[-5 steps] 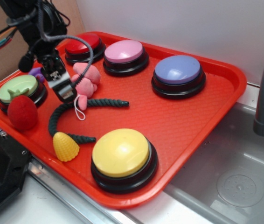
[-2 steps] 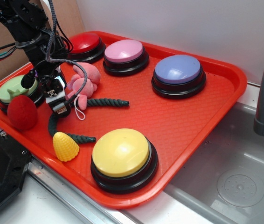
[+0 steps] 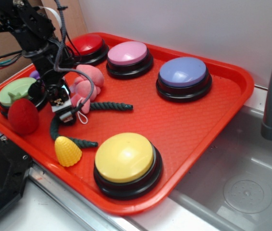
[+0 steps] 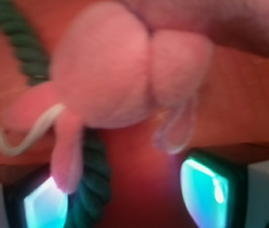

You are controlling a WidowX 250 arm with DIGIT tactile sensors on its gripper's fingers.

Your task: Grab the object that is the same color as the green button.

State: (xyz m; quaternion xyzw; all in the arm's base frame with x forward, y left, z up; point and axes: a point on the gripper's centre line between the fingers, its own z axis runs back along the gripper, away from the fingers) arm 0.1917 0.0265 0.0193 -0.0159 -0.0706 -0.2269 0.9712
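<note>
Red tray (image 3: 189, 120) beside a sink. End effector (image 3: 65, 111) low over the tray's 9 o'clock area, tips at the dark green rope (image 3: 108, 106). The rope curves from the tray's middle round toward 7 o'clock, ending beside the yellow corn toy (image 3: 68, 151). Wrist view: fingers (image 4: 206, 190) parted, one at each side of the rope (image 4: 92, 180), rope touching the left one; no firm hold visible. Pink plush toy (image 3: 87, 83) lies just above the rope, white loop (image 3: 81, 114) trailing. Green button (image 3: 17, 91) at the tray's 9 o'clock edge, red strawberry (image 3: 23, 116) touching its front. Yellow button (image 3: 125, 159) at 6 o'clock.
</note>
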